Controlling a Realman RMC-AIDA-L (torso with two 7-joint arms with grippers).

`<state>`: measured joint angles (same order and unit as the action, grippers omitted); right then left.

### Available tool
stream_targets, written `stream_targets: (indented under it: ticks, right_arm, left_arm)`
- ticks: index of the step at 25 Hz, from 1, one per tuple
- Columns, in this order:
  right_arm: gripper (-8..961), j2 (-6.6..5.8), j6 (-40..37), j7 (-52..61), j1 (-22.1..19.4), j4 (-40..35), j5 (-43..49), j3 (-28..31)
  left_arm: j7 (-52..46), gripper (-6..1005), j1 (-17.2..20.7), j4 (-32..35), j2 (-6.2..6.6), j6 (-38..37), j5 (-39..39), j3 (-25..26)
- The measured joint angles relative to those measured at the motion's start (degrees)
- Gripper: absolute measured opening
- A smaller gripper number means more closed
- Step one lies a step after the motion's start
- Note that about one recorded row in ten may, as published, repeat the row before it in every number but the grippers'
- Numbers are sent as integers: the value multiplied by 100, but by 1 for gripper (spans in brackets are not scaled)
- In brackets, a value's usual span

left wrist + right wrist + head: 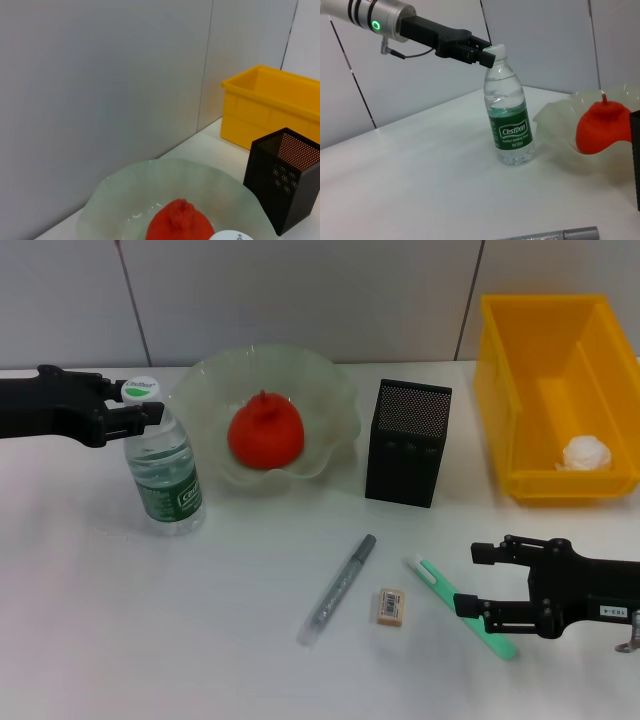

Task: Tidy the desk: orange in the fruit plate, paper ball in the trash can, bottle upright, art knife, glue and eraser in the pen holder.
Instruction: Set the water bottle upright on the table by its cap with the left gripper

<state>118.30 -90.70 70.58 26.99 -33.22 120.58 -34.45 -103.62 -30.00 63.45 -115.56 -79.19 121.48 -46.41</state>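
Observation:
The bottle (pixel 165 475) stands upright left of the fruit plate (pixel 335 390). My left gripper (pixel 140 400) is shut on its white cap, as the right wrist view also shows for that left gripper (pixel 487 54) and bottle (pixel 512 125). The orange (pixel 265 432) lies in the plate. The paper ball (pixel 587 453) rests in the yellow trash can (pixel 500 380). A green art knife (pixel 455 602), the eraser (pixel 390 606) and a silvery pen-shaped glue stick (pixel 340 585) lie on the table in front of the black pen holder (pixel 405 445). My right gripper (pixel 468 580) is open at the knife's right end.
The white table runs back to a grey wall. The trash can stands at the far right, close beside the pen holder (pixel 280 185). The fruit plate (pixel 130 200) with the orange (pixel 180 225) sits just right of the bottle cap.

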Motion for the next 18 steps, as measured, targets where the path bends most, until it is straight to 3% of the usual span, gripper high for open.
stream_targets:
  ticks: [13, 18]
  right_arm:
    - [800, 0, 0, 18, 8, 0, 0, 0]
    - [799, 0, 0, 28, 8, 0, 0, 0]
  left_arm:
    - [22, 449, 28, 49, -50, 71, -11, 0]
    - [22, 587, 33, 53, -50, 62, -12, 0]
